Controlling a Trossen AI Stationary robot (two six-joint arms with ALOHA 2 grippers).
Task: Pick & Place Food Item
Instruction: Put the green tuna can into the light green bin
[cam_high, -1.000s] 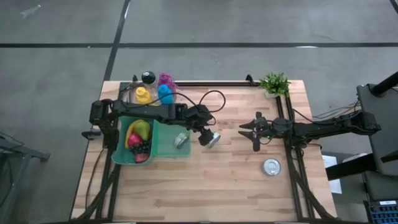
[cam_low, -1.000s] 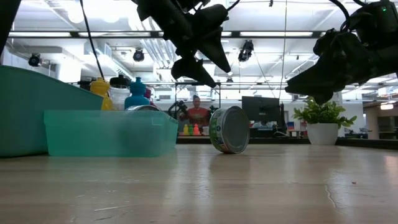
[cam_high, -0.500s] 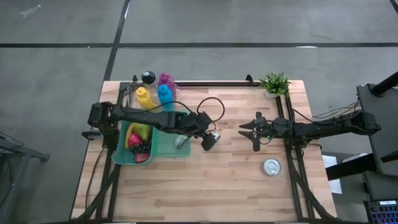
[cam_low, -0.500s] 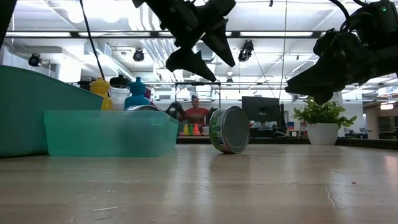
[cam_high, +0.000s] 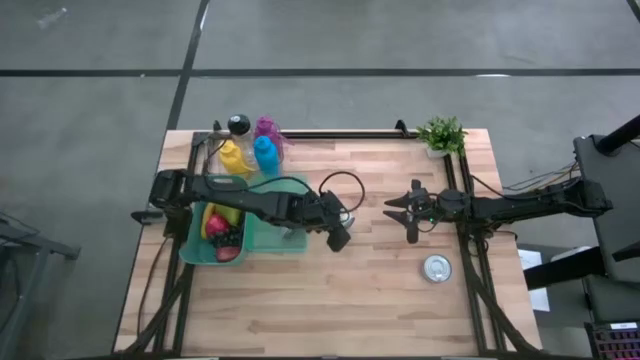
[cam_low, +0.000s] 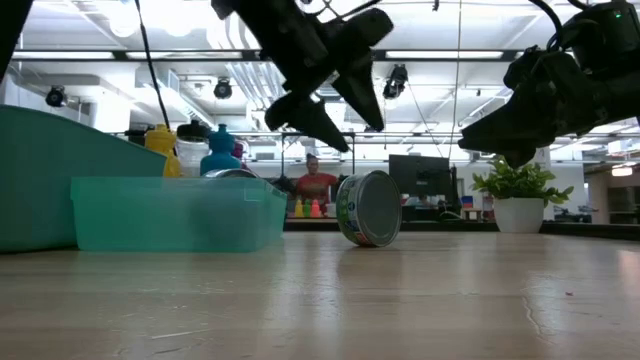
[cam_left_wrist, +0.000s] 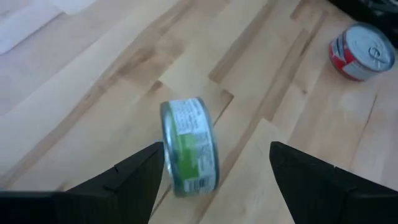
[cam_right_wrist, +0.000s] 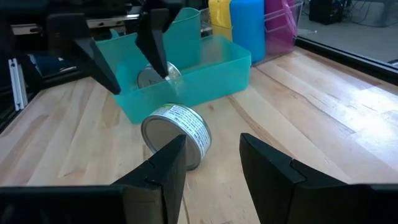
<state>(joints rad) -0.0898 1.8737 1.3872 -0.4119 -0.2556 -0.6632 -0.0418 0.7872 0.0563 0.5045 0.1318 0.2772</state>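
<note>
**Can on its rim could roll out from under the open left gripper**

The green-labelled can (cam_left_wrist: 188, 145) stands on its edge on the wooden table (cam_high: 330, 300), just beside the shallow teal tray (cam_high: 275, 238) on the side away from the basket. It rests on its curved wall, flat ends upright, so it is free to roll. The left gripper (cam_high: 337, 237) hangs directly above the can with its fingers (cam_left_wrist: 124, 180) spread wide and not touching it; in the left wrist view the can sits nearer one finger than the other.

That offset is the main risk, I judge. If the gripper comes down as it is, the closer finger could meet the can first and nudge it into a roll, either against the tray wall or away across the table. Closing across the curved wall instead of the flat ends could also squeeze the can out sideways.

Inside the teal tray lies another can (cam_right_wrist: 152, 78), and next to the tray stands a green basket (cam_high: 195, 245) holding fruit; a careless swing with the can could clip the tray's rim. Beyond the basket are coloured bottles (cam_high: 252, 152).

The right gripper (cam_high: 410, 213) waits well apart from the can, toward the potted plant (cam_high: 441, 134), fingers parted and empty. A red-labelled can (cam_high: 436, 268) lies flat farther off on that side, clear of any roll only if the green can goes straight.
</note>
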